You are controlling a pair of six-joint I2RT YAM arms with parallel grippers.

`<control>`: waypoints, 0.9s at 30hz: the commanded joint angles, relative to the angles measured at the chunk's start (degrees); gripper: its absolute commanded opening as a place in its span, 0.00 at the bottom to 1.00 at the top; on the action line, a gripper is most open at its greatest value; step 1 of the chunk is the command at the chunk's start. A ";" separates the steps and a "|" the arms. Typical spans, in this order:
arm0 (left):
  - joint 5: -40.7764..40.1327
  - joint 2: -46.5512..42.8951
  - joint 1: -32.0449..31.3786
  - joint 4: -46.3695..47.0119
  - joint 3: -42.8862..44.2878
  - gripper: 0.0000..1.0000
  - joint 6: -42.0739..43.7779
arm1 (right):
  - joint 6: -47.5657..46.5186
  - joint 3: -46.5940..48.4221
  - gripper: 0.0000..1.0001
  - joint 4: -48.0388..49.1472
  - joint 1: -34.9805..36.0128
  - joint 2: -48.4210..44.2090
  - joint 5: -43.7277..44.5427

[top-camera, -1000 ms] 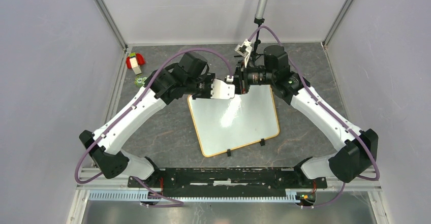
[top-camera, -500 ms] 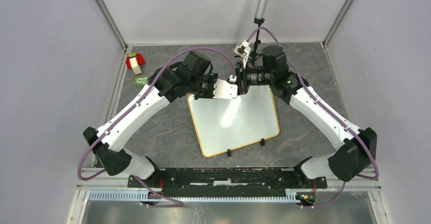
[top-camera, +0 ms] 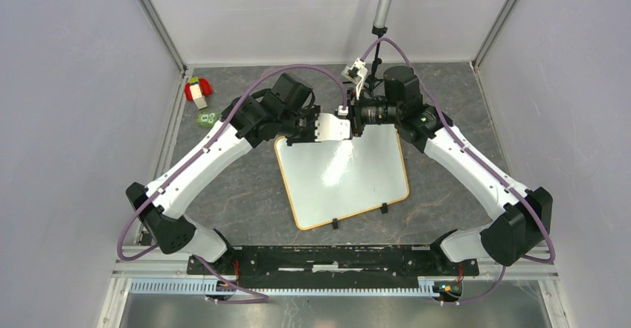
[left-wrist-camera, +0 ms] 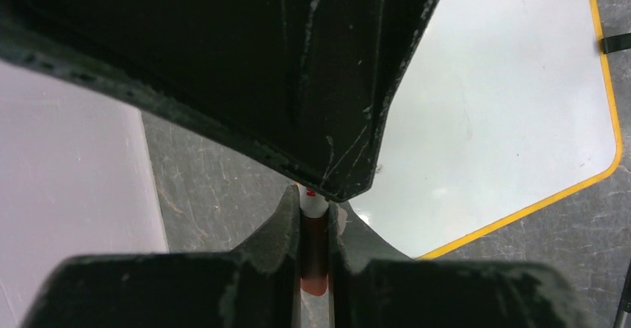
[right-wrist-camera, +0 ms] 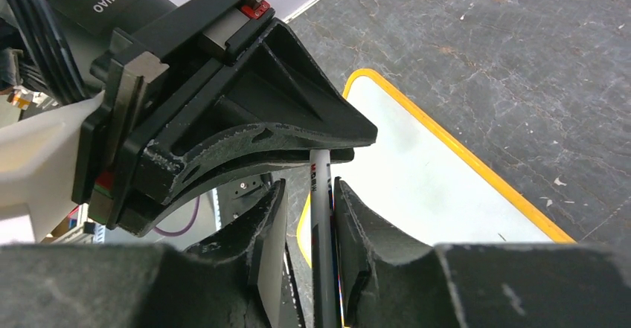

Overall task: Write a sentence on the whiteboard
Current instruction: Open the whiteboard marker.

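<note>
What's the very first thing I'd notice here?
The left gripper and the right gripper meet tip to tip above the far edge of the whiteboard, both around one thin marker. The whiteboard is blank and shiny white. Small red and green toys sit in the far left corner.

The top camera, high behind the near edge, looks steeply down over the whole counter (top-camera: 245, 187). Both wrist cameras sit very close (left facing rightward, right facing leftward), each sharing part of the whiteboard (top-camera: 342, 179) with it.
</note>
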 commanded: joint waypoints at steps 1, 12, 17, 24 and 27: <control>-0.51 -0.03 -0.65 3.25 0.39 0.02 -3.25 | -1.60 2.89 0.32 1.28 -0.32 -1.05 0.31; -1.57 0.71 0.14 4.21 1.28 0.02 -5.21 | -1.30 1.95 0.29 0.83 -3.18 -1.33 -0.70; 0.05 1.46 0.14 4.08 2.50 0.02 -5.59 | 0.68 1.66 0.29 3.03 -3.10 -1.43 -1.29; 0.95 4.18 0.06 3.06 6.36 0.02 -8.05 | 1.92 0.81 0.25 4.03 -2.04 -0.67 -0.75; -0.09 5.04 0.11 2.99 7.24 0.02 -8.91 | 1.50 0.87 0.28 3.75 -1.95 -0.86 -0.11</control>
